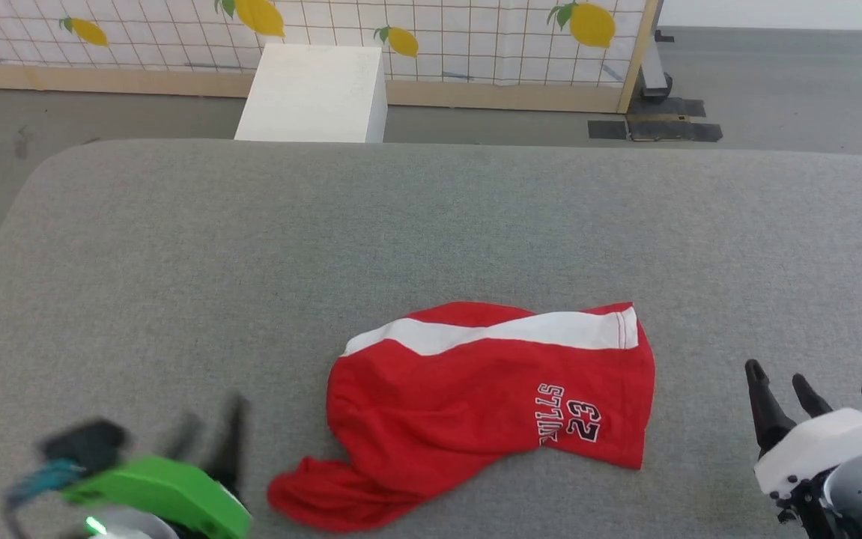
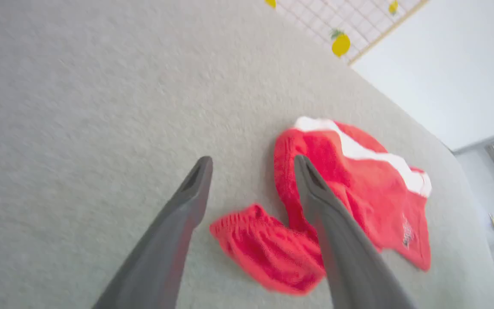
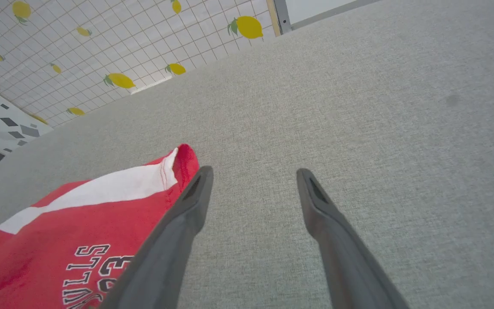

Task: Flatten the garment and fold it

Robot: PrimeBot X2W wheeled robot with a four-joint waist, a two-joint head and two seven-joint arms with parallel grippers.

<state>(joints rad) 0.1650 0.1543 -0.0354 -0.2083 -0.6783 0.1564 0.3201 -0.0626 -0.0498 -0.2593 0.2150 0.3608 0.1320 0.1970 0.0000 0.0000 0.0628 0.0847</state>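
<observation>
Red thin-fabric basketball shorts [image 1: 475, 389] with white stripe, rumpled and bunched near middle of grey fabric-covered table [image 1: 431, 224], neither flattened nor folded yet, left gripper [image 2: 252, 161] and right gripper [image 1: 775, 373] both spread wide, empty, on either side.

Grey fabric-covered table [image 1: 176, 247] bears rumpled red shorts [image 1: 475, 389] lying loose

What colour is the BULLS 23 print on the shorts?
Dark print on the red shorts; it shows best in the right wrist view.
</observation>
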